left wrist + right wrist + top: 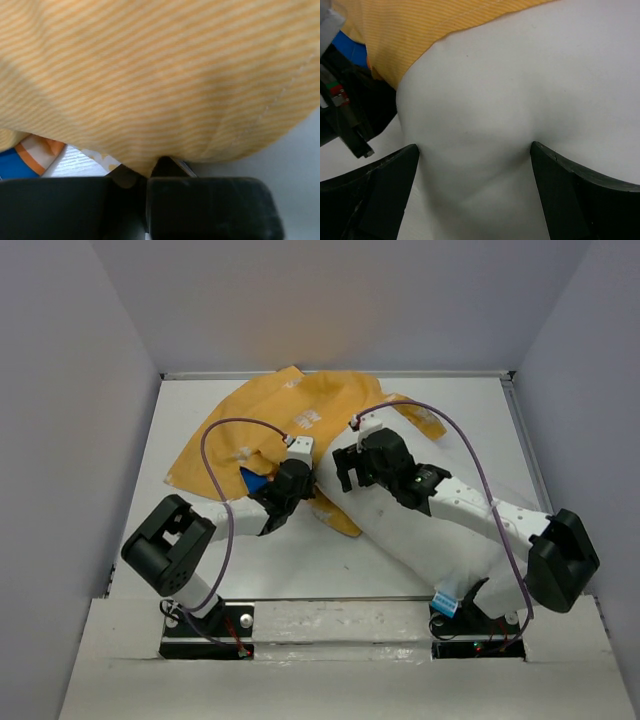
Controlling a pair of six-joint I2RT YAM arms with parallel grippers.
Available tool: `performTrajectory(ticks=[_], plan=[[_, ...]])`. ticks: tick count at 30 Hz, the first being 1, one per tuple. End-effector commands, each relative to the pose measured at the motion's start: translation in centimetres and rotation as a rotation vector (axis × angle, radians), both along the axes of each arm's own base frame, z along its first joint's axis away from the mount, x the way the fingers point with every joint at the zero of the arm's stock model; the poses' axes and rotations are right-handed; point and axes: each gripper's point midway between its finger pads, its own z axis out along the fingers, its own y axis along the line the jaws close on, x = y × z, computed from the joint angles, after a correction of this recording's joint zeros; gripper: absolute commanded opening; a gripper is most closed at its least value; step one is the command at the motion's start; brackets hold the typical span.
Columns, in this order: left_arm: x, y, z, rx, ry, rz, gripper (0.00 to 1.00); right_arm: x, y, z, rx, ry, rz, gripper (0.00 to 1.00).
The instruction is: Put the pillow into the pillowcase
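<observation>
1. Pinching the orange pillowcase (300, 415) hem: left gripper (272, 508), left of centre, fingers pressed together on the fabric.
2. Pillowcase lies crumpled on the worktop (480, 430), far-centre, orange face up.
3. Right gripper (345, 470) is spread wide, both fingers on top of the pillow (420, 540) at its far end, both touching it.
4. Pillow runs diagonally from centre to near right. The orange hem overlaps its far end. Tag (447, 606) at the near corner.
</observation>
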Motion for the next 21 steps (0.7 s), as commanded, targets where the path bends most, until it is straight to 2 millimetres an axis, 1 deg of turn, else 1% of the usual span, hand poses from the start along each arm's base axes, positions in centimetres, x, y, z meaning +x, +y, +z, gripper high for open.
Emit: performTrajectory(ticks=[1, 3, 4, 5, 6, 7, 8, 9, 10, 11, 12, 13, 14, 15, 16, 17, 18, 19, 20, 21], plan=[[0.7, -1.2, 6.8, -0.173, -0.131, -0.006, 0.0, 1.8, 0.8, -2.1, -0.188, 0.021, 0.046, 0.98], [-0.3, -1.9, 7.5, -0.213, -0.11, -0.041, 0.0, 2.0, 2.4, -4.0, -0.207, 0.094, 0.103, 0.98], [-1.0, -2.6, 8.8, -0.253, -0.119, -0.085, 0.0, 2.5, 4.3, -5.5, -0.178, 0.143, 0.128, 0.95], [-1.5, -3.1, 9.5, -0.279, -0.119, -0.117, 0.0, 2.7, 5.4, -6.2, -0.158, 0.163, 0.153, 0.78], [-2.1, -4.0, 10.5, -0.317, -0.111, -0.167, 0.0, 3.4, 7.3, -5.6, -0.111, 0.161, 0.186, 0.66], [-2.6, -4.3, 12.2, -0.352, -0.129, -0.195, 0.0, 2.9, 8.9, -7.5, -0.081, 0.226, 0.237, 0.41], [-3.0, -4.8, 13.1, -0.38, -0.133, -0.227, 0.0, 3.8, 10.0, -6.7, 0.011, 0.225, 0.22, 0.0], [-3.5, -5.1, 14.0, -0.402, -0.139, -0.256, 0.0, 3.9, 11.3, -5.9, 0.078, 0.219, 0.242, 0.0], [-4.6, -5.8, 15.6, -0.442, -0.148, -0.326, 0.0, 4.7, 11.7, -4.9, 0.151, 0.207, 0.232, 0.0], [-5.1, -6.1, 16.1, -0.461, -0.146, -0.347, 0.0, 5.6, 12.9, -2.3, 0.291, 0.165, 0.195, 0.0], [-6.2, -6.8, 16.5, -0.488, -0.131, -0.41, 0.0, 6.6, 12.7, -0.9, 0.358, 0.141, 0.157, 0.0], [-7.0, -7.2, 17.1, -0.52, -0.123, -0.445, 0.0, 8.0, 12.1, 0.4, 0.419, 0.106, 0.101, 0.0], [-7.7, -7.7, 17.2, -0.541, -0.112, -0.481, 0.0, 8.9, 12.3, 3.0, 0.56, 0.072, 0.073, 0.0], [-8.4, -8.1, 17.6, -0.563, -0.115, -0.512, 0.0, 9.5, 12.1, 4.2, 0.633, 0.068, 0.055, 0.0], [-9.7, -8.9, 17.4, -0.575, -0.091, -0.58, 0.0, 10.5, 11.2, 5.4, 0.698, 0.055, 0.022, 0.0], [-10.5, -9.4, 17.3, -0.581, -0.078, -0.617, 0.0, 11.1, 10.6, 6.5, 0.786, 0.064, -0.033, 0.0], [-10.9, -9.7, 17.2, -0.581, -0.071, -0.631, 0.0, 11.5, 9.9, 8.4, 0.859, 0.018, -0.044, 0.0], [-11.3, -9.7, 16.8, -0.57, -0.067, -0.648, 0.0, 12.4, 8.8, 9.5, 0.921, 0.0, -0.095, 0.0], [-11.5, -9.7, 16.5, -0.564, -0.063, -0.656, 0.0, 12.4, 8.4, 10.4, 0.952, -0.019, -0.107, 0.0], [-11.4, -9.6, 16.1, -0.555, -0.058, -0.653, 0.0, 12.7, 7.3, 11.4, 0.987, -0.065, -0.134, 0.0]])
